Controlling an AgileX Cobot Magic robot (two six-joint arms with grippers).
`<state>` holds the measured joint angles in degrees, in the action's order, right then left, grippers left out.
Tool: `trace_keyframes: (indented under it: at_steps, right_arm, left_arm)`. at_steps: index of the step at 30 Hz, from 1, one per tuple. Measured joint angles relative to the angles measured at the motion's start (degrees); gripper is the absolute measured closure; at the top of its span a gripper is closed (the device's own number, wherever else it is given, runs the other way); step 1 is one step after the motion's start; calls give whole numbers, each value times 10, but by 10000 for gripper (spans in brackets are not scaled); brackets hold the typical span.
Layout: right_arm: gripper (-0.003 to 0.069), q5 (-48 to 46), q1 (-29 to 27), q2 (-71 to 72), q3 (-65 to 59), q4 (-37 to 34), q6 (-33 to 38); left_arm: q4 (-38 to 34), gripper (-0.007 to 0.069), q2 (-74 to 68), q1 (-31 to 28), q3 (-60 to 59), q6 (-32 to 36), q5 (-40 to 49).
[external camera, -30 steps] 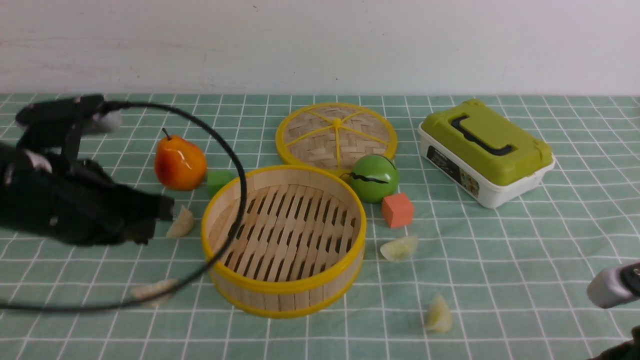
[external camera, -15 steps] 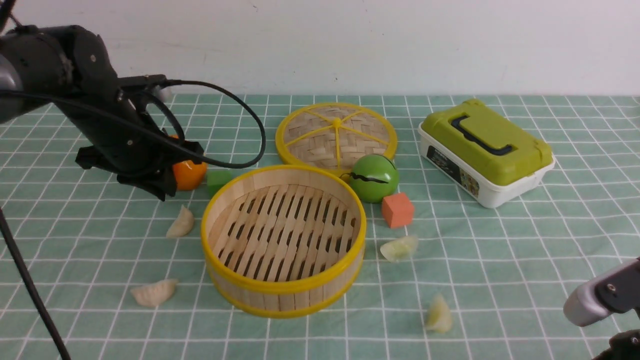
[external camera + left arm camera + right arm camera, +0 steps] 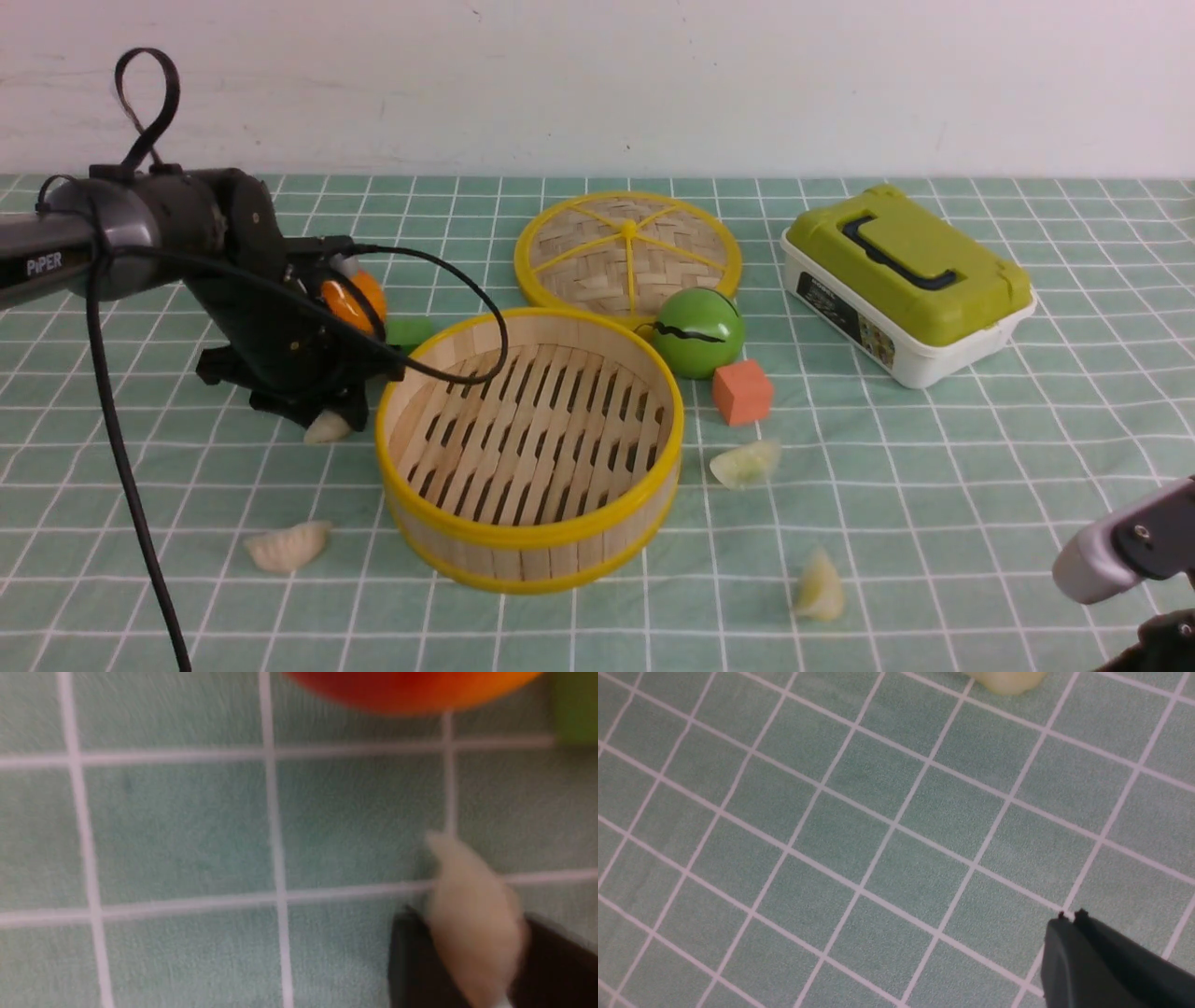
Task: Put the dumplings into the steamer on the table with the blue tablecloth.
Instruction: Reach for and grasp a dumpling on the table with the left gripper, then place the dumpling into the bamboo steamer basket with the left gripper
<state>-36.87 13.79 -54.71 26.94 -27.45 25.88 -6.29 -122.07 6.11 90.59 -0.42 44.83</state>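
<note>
One dumpling [image 3: 467,891] lies between the parted fingers [image 3: 411,961] of the left pincer [image 3: 469,914], beside the steamer [image 3: 528,537]; the right pincer [image 3: 1069,915] is closed.

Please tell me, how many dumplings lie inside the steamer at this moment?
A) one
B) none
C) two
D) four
B: the steamer shows only its bare slatted floor, while the four dumplings all lie outside it on the tablecloth.
</note>
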Motion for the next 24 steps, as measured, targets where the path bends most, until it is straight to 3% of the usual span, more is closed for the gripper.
trace_keyframes:
  at_steps: [2, 8, 11, 14, 17, 24]
  right_arm:
    - [661, 1, 0, -1, 0, 0, 0]
    - [661, 3, 0, -1, 0, -2, 0]
    - [659, 4, 0, -1, 0, -4, 0]
    - [660, 7, 0, -1, 0, -4, 0]
    - [660, 10, 0, -1, 0, -4, 0]
    - [660, 10, 0, -1, 0, -7, 0]
  left_arm:
    - [-1, 440, -1, 0, 5, 4, 13]
    - [-3, 433, 18, 0, 50, 4, 120]
    - [-42, 433, 60, 0, 101, 0, 154]
    - [-116, 433, 111, 10, 129, -1, 159]
    - [-144, 433, 132, 46, 135, 4, 154]
    - [-92, 433, 57, 114, 130, -22, 114]
